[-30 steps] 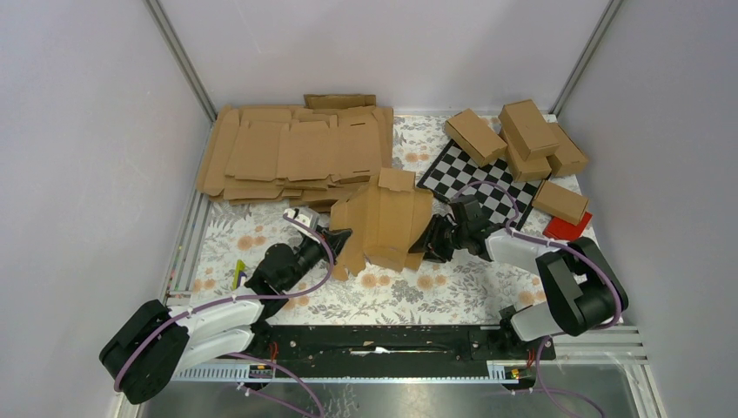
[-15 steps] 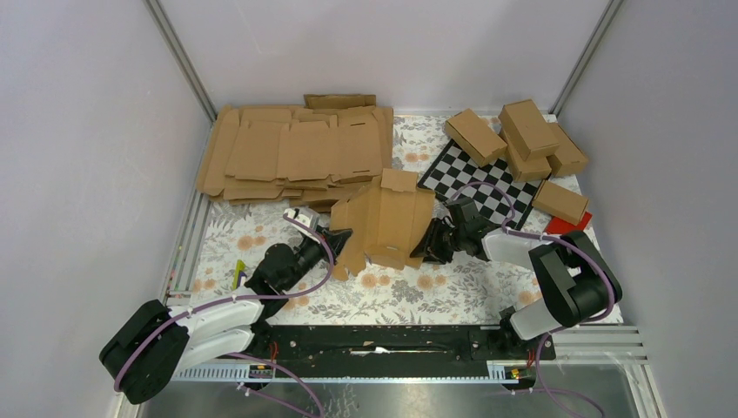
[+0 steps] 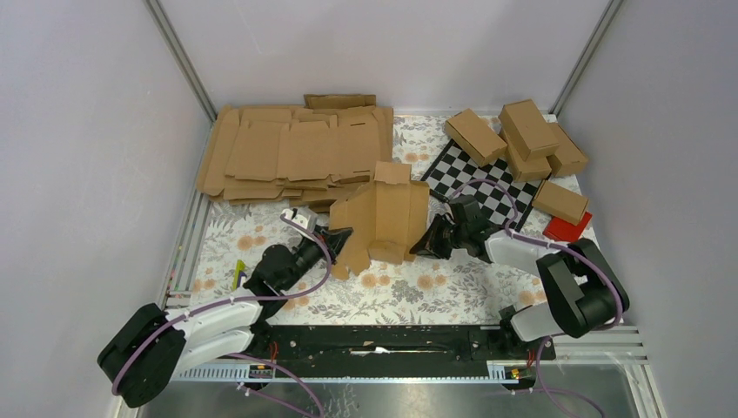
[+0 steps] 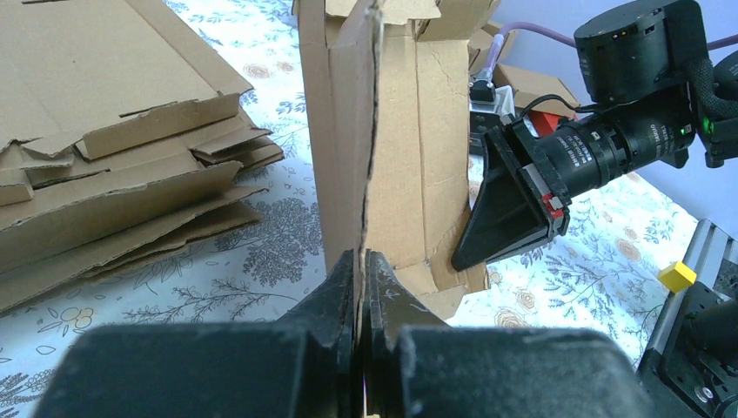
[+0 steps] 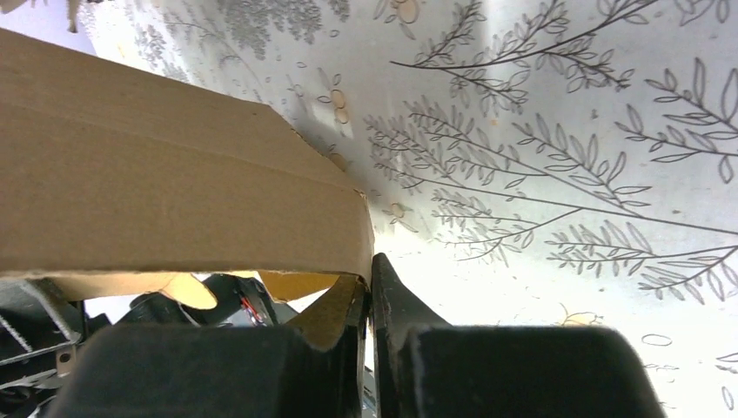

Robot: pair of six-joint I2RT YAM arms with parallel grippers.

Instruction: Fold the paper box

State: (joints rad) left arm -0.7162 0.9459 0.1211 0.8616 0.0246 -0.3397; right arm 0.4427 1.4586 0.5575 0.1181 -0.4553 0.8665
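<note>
The paper box (image 3: 383,218) is a brown die-cut sheet, partly folded and standing tilted on the flowered table between both arms. My left gripper (image 3: 339,237) is shut on its left edge. In the left wrist view the fingers (image 4: 364,261) pinch the thin edge of the sheet (image 4: 409,131), which rises straight above them. My right gripper (image 3: 424,244) is shut on the sheet's right edge. In the right wrist view its jaws (image 5: 367,270) close at the corner of a panel (image 5: 174,200). The right gripper also shows in the left wrist view (image 4: 505,209).
A stack of flat cardboard sheets (image 3: 296,152) lies at the back left. Several folded boxes (image 3: 522,135) sit at the back right beside a checkerboard mat (image 3: 483,178). A small red box (image 3: 567,228) lies at the right. A yellow piece (image 3: 238,274) lies near the left arm.
The sheet has barely moved. The right gripper has stayed about where it was. The left gripper stays shut, and the right one has just closed.
</note>
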